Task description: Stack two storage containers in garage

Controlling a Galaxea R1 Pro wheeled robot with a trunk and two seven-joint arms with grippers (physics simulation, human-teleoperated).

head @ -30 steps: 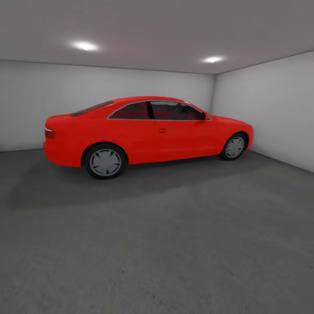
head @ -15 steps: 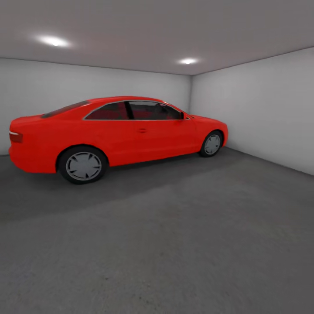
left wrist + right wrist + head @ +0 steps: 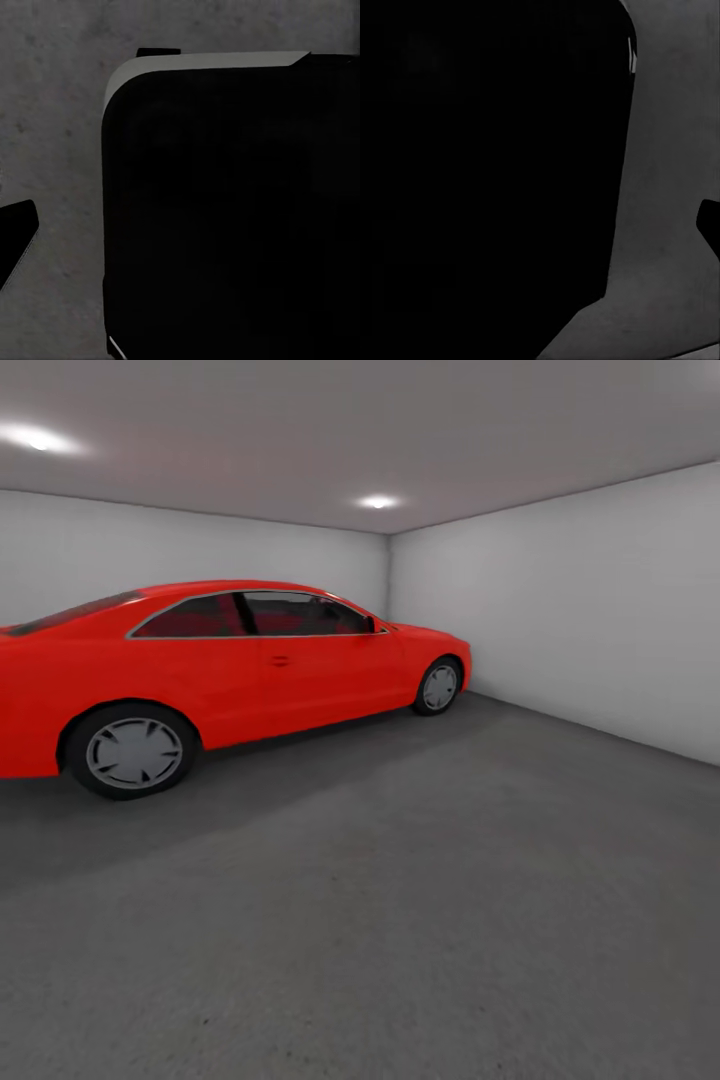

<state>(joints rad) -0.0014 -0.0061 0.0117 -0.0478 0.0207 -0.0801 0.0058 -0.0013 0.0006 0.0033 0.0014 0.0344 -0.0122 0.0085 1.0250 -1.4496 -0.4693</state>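
Observation:
I am in the garage, with its grey-white walls (image 3: pixel 560 610) and two round ceiling lights (image 3: pixel 378 502). The dark grey concrete floor (image 3: pixel 450 900) spreads out in front of me. The two storage containers are out of view. Both wrist views look down on the concrete floor (image 3: pixel 52 135) beside a large black rounded part of my own body (image 3: pixel 225 217). A small dark wedge (image 3: pixel 15 240) juts in at the edge of the left wrist view, and another dark wedge (image 3: pixel 709 225) in the right wrist view. I cannot tell whether these are fingers.
A red coupe car (image 3: pixel 250 660) stands at the left, side on, its nose toward the far corner and its rear cut off by the frame edge. Open floor runs from the car to the right wall (image 3: pixel 640 630).
The whole head view has swung to the right: the car has slid left in the picture and its rear has left the frame. More of the right wall shows.

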